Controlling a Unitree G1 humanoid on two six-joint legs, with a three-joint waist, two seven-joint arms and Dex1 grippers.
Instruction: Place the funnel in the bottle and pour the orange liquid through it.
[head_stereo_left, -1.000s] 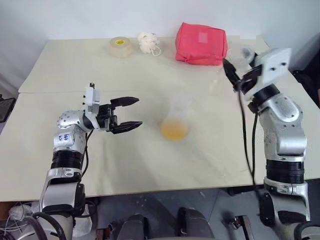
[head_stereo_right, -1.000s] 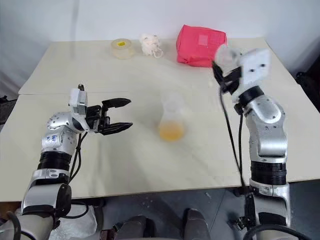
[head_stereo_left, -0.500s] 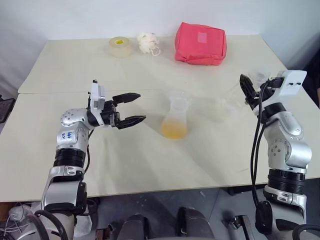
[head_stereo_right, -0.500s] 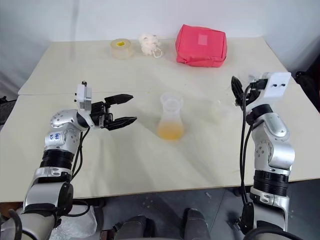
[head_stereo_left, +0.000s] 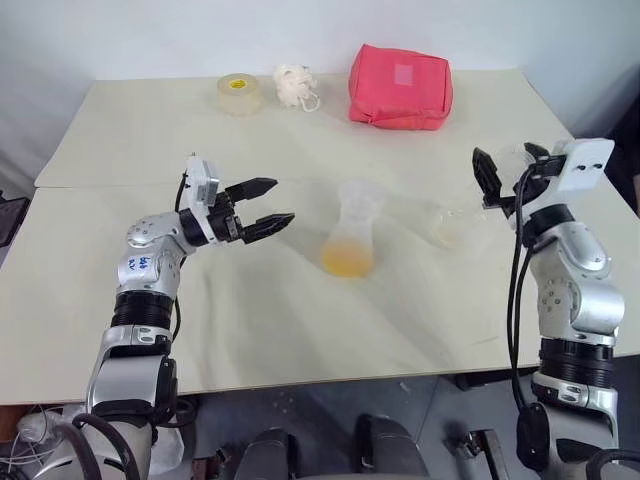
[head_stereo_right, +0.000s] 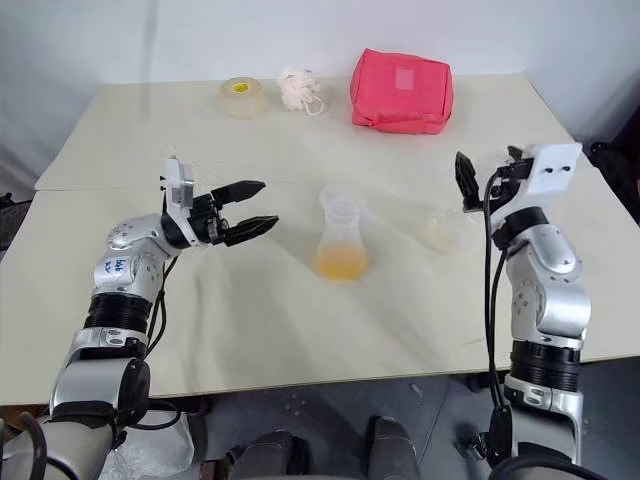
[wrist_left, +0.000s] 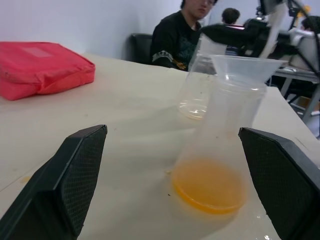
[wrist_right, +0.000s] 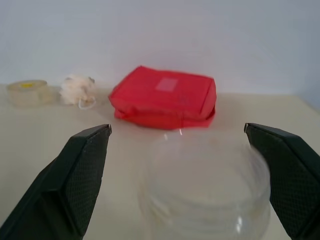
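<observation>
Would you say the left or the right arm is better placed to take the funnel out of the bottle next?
Probably the left. Its open claw points at the bottle with the funnel seated in it; the right claw hangs over the clear cup.

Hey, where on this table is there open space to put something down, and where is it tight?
Free: the near strip of the table in front of the bottle, and the wide stretch between the tape roll and the left gripper. Tight: between the bottle, the clear cup and the right gripper; also the far edge by the red pouch.
</observation>
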